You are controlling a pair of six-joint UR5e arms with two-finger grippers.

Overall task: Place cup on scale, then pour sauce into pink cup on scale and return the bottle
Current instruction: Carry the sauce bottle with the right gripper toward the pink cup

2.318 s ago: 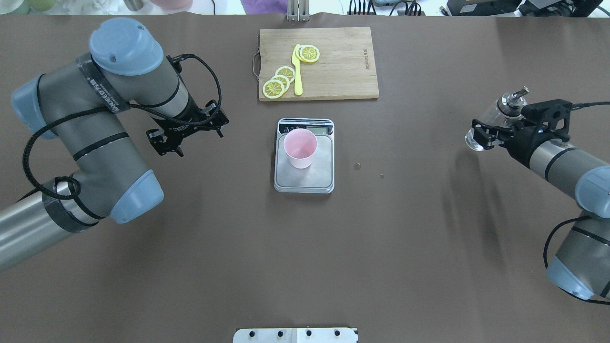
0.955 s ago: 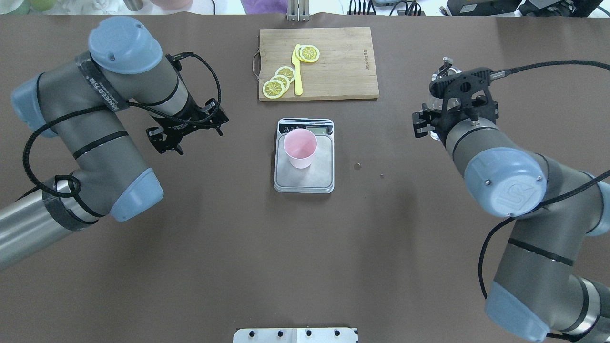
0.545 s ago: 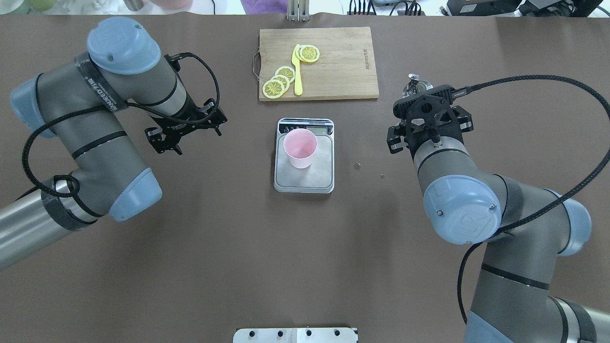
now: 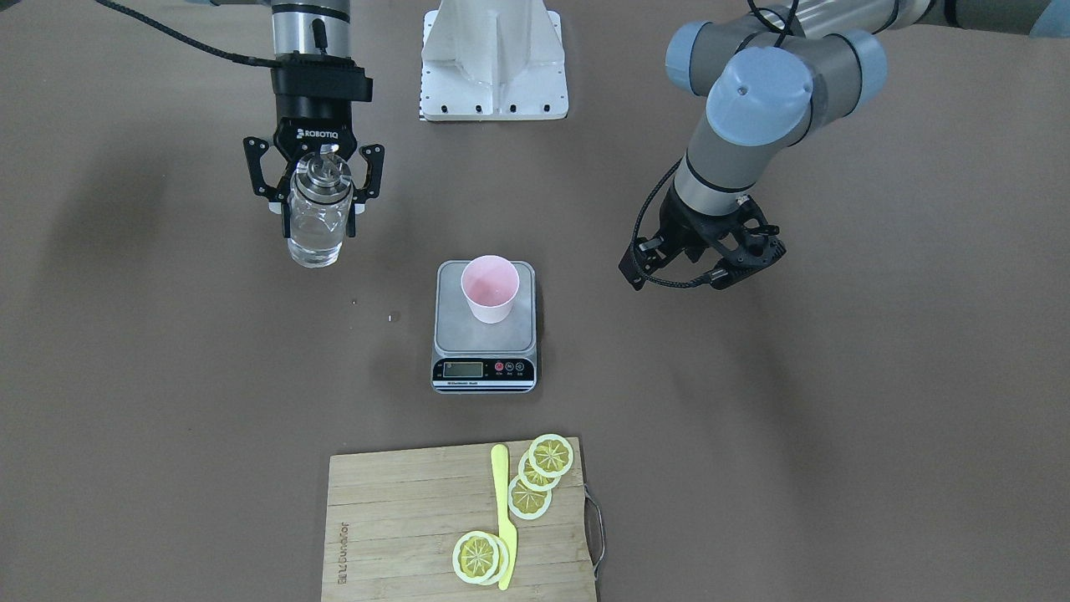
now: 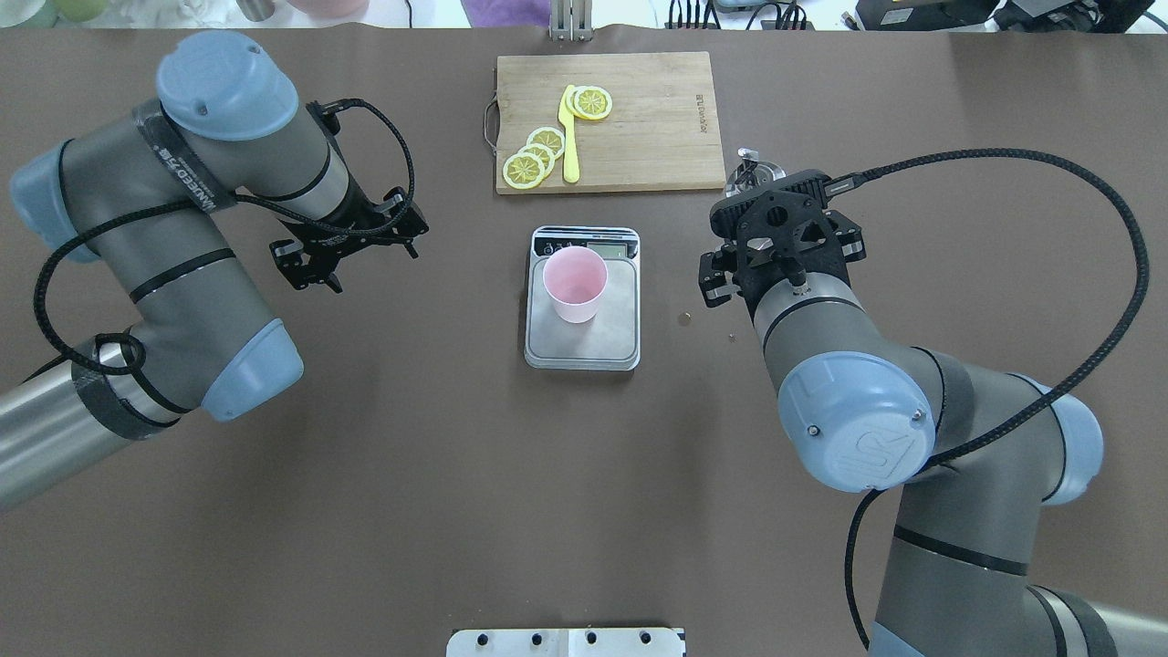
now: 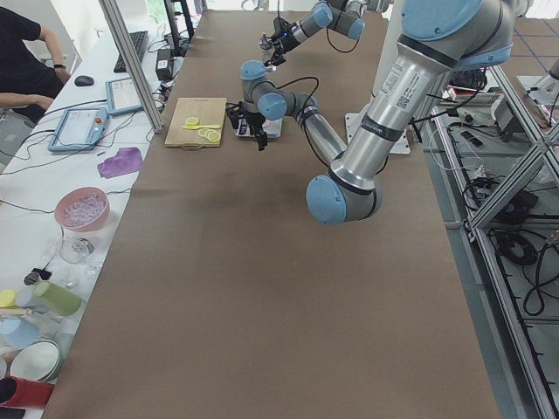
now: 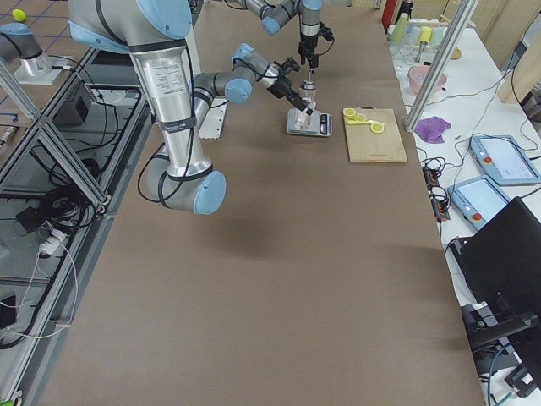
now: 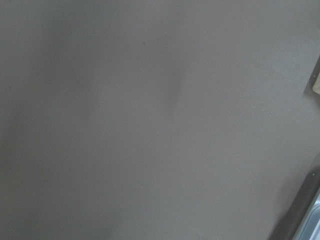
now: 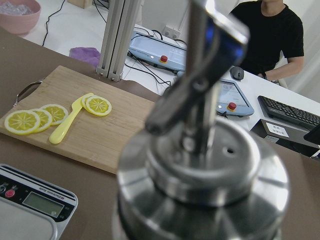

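Clamping the upright bottle (image 4: 315, 238) near the scale (image 4: 485, 339), the right gripper (image 4: 318, 219) appeared set for the pour step; next, the bottle needed tilting over the cup (image 4: 490, 288).

ROBOTIQ on right tool (image 4: 318, 209); UR logo on right arm joint cap (image 5: 866, 446).

The light is even and fairly bright, coming from above, so the brown table (image 5: 456, 456) looks flat, with only soft, smeared shadows lying on it. The left wrist view is a dim, grey blur with hardly any detail. In the right wrist view, the bottle (image 9: 200, 165) sits so near the lens that its metal cap is out of focus, and the spout catches a blue-white glare. The cutting board (image 9: 100, 135) behind it is sharp. In the left side view, the white bench (image 6: 44, 179) is the brightest patch.
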